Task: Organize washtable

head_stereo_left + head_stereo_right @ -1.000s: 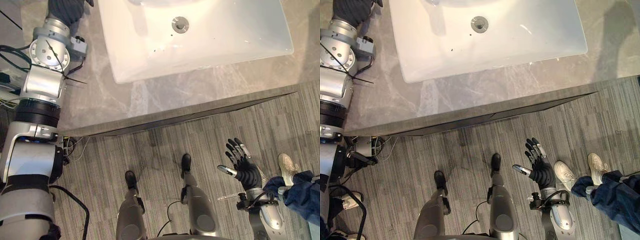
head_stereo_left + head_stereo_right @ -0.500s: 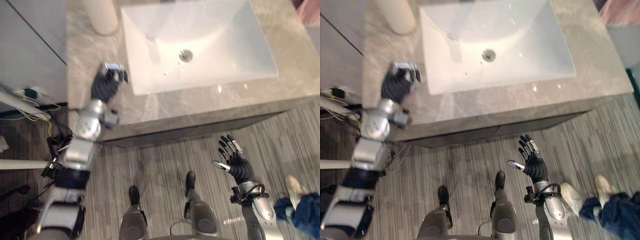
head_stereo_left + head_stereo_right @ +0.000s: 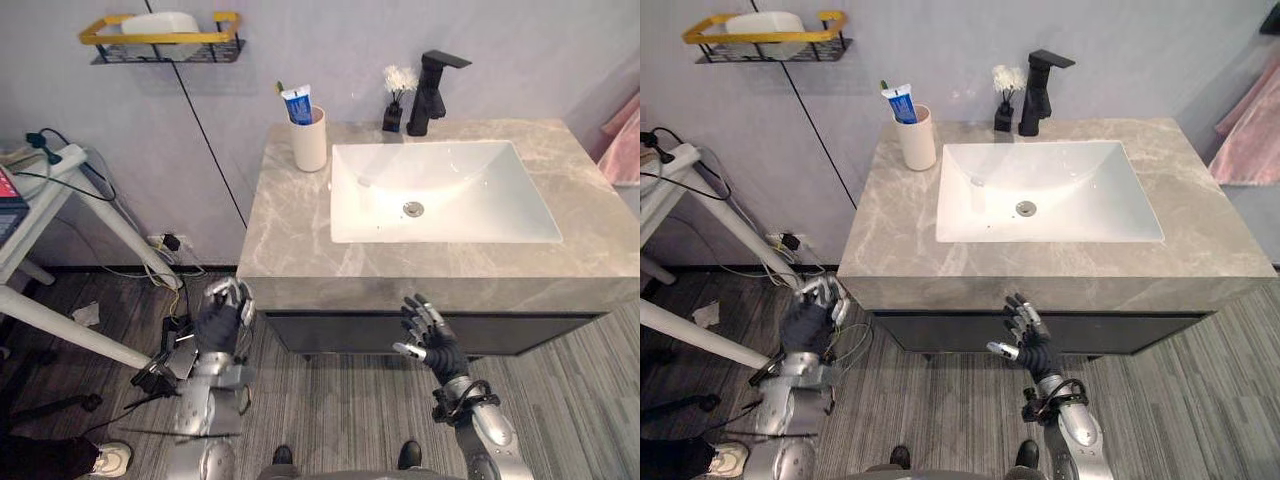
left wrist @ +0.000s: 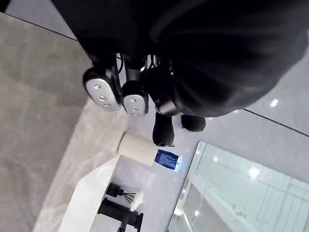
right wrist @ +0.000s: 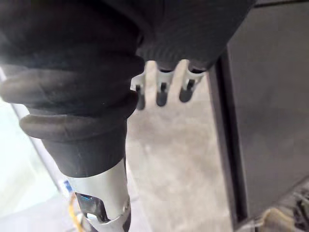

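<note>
In the head view the cup (image 3: 309, 142) stands by the sink (image 3: 470, 180), both hands below the counter (image 3: 290, 230), left hand (image 3: 220, 322) curled and empty, right hand (image 3: 435, 345) spread open, while in the right wrist view its fingers (image 5: 162, 89) hang near the cabinet front (image 5: 265, 121), which a careless lift could strike.

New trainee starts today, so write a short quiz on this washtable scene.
1. True or false: the cup stands to the right of the sink.
2. What sticks out of the cup? A. toothpaste tube B. comb C. razor
3. Fill in: the right robot hand, below the counter edge, is ___ (open/shut).

Key: 1 false, it stands to the left; 2 A; 3 open.
</note>
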`<state>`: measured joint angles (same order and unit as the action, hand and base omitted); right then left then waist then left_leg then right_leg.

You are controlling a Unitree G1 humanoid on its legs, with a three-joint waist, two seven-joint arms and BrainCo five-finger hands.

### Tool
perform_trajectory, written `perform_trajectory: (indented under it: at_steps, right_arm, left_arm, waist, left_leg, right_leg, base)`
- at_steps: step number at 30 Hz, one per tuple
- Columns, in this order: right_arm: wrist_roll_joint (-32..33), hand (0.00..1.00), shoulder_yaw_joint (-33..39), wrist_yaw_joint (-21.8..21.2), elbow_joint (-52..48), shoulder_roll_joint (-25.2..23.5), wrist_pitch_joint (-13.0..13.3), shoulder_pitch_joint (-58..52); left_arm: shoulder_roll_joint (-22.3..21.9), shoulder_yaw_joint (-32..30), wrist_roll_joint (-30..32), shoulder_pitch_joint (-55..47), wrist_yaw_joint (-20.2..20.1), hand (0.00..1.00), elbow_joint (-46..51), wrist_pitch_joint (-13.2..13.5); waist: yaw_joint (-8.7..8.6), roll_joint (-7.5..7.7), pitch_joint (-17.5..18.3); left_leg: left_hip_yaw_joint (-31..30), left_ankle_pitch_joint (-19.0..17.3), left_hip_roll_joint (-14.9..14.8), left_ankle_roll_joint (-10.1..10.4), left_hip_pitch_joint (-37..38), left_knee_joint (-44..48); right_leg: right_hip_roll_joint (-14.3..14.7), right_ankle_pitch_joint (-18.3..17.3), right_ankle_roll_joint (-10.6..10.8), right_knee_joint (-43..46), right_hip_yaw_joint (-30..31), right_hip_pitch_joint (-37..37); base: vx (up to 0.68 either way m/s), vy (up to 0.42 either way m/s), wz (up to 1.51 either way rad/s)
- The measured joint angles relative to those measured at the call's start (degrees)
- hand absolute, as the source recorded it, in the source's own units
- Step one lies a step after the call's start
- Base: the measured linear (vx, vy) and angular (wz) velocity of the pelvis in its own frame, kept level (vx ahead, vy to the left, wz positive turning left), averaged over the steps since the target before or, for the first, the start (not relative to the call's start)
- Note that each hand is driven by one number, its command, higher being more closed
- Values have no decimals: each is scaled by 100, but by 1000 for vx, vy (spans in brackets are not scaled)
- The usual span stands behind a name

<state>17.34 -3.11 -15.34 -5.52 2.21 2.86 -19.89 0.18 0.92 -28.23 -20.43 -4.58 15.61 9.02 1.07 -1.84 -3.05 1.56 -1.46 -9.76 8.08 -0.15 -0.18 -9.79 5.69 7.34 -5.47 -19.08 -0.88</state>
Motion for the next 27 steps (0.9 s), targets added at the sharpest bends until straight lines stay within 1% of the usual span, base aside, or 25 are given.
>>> perform_trajectory:
  at_steps: [3,5,10,15,27]
  right_arm:
    - [-1,0,-78,-39,3,-67,-64,-11]
    - [0,0,-198,-92,4,-78,-93,-35]
    - [0,0,-245,-111,27,-77,-95,-97]
    - [-3,0,-255,-104,28,-77,-94,-174]
    - [-1,0,-474,-79,28,-66,-94,-190]
  left_arm:
    - [-73,120,-117,-133,-66,100,-129,-36]
    - [-92,184,-144,-131,-166,100,-310,-129]
    - [-98,460,-136,-75,-176,100,-503,-213]
    - [-86,752,-128,43,-174,100,-627,-224]
    - [72,1006,-31,132,-165,100,-743,-236]
  waist:
    - [28,-16,81]
    - [4,-36,156]
    - [-14,-41,187]
    - [-6,-70,282]
    - [-20,-67,335]
  left_leg:
    - [-17,0,0,-2,-2,-1]
    - [-28,1,0,-1,-5,-3]
    - [-87,15,3,23,6,11]
    - [-120,13,7,24,-9,2]
    - [-103,9,7,22,-17,7]
  right_leg:
    - [-1,-29,27,0,-35,-15]
    - [-2,-35,31,-1,-49,-18]
    - [-1,-23,38,-1,-109,-77]
    - [-2,-28,41,-3,-119,-83]
    - [-2,-28,39,-8,-115,-56]
  base:
    - [-19,-11,8]
    - [0,0,0]
    - [7,-7,6]
    - [15,-4,3]
    - [0,0,0]
